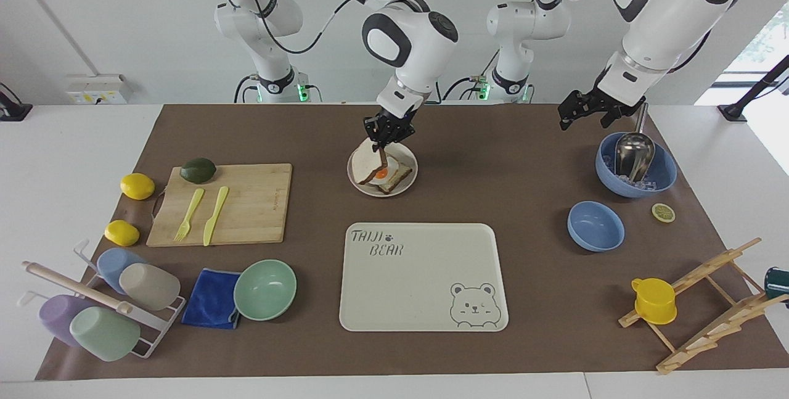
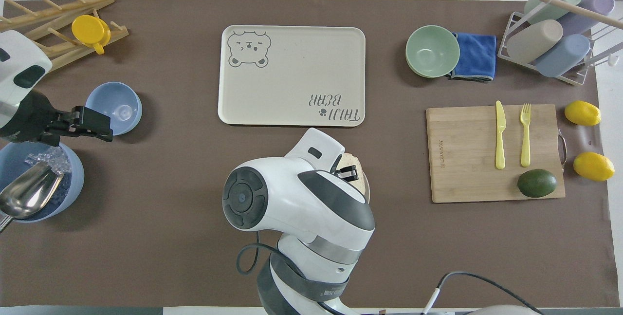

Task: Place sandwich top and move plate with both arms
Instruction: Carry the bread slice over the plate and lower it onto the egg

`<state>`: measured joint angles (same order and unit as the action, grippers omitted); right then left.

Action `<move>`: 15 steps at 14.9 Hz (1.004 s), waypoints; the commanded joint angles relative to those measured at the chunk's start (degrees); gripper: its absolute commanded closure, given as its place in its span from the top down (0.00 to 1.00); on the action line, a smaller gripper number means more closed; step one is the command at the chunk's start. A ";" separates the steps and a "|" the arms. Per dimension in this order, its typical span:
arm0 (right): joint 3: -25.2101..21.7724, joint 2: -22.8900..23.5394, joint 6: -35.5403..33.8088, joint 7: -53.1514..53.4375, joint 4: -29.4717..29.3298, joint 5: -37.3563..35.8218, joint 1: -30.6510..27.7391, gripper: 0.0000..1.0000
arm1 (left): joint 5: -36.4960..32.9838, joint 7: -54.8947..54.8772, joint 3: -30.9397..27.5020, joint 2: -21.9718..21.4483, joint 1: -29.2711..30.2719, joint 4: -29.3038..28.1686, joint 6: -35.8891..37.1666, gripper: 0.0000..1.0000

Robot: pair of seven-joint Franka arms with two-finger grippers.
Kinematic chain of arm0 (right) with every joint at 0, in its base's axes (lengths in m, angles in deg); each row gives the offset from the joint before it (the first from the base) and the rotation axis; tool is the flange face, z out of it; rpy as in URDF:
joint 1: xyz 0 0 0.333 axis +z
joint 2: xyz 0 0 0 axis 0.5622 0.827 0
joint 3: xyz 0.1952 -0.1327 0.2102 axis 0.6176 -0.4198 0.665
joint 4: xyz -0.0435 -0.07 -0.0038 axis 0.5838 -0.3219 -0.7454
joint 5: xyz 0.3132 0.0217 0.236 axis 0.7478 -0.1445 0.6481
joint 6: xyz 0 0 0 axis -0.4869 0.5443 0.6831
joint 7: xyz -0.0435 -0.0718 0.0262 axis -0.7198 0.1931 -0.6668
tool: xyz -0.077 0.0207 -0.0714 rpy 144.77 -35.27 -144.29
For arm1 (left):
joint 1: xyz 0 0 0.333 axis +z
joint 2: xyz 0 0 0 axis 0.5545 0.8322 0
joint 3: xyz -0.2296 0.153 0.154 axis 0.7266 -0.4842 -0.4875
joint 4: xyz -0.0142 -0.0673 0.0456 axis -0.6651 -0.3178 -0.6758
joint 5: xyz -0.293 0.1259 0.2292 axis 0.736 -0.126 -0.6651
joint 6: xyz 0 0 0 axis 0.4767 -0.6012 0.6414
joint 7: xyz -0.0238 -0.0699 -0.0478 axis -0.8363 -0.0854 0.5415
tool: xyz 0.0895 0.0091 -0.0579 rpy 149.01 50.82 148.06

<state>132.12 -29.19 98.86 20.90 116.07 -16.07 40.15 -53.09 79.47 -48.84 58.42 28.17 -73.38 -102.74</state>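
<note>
My right gripper is shut on the sandwich top, a pale bread slice with a brown crust. It hangs tilted, its lower edge down over the fried-egg toast on the round cream plate. In the overhead view the right arm covers most of the plate. Only the gripper, a bit of bread and a sliver of plate rim show. My left gripper waits open in the air beside the blue ice bowl and also shows in the overhead view.
The cream bear tray lies farther from the robots than the plate. A cutting board with fork, knife and avocado lies toward the right arm's end, with the mint-green bowl farther out. A small blue bowl lies near the ice bowl.
</note>
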 commanded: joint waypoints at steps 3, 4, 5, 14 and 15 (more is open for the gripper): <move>1.26 -0.57 8.22 5.98 8.07 0.75 0.47 0.00 | -0.96 -0.04 0.15 -1.72 -0.03 -0.84 -0.01 1.00; 1.26 -0.58 9.54 7.48 8.87 0.75 0.65 0.00 | -0.96 -0.13 0.15 -1.72 -0.03 -0.84 -0.10 1.00; 1.26 -0.58 10.86 8.19 9.66 0.75 0.56 0.00 | -0.96 -0.22 0.15 -1.72 0.23 -0.93 -0.10 1.00; 0.29 -0.66 21.33 8.90 8.89 5.05 -0.49 0.91 | -0.87 -0.65 0.24 -1.81 0.49 -1.19 -0.36 1.00; 0.03 -0.92 20.99 8.64 7.75 6.02 -0.66 1.00 | -0.78 -0.66 0.24 -1.81 0.58 -1.37 -0.97 1.00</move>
<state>132.26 -29.08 119.27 29.73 124.82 -12.71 40.63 -53.09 79.47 -48.92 57.64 28.24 -73.42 -102.80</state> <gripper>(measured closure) 0.326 0.000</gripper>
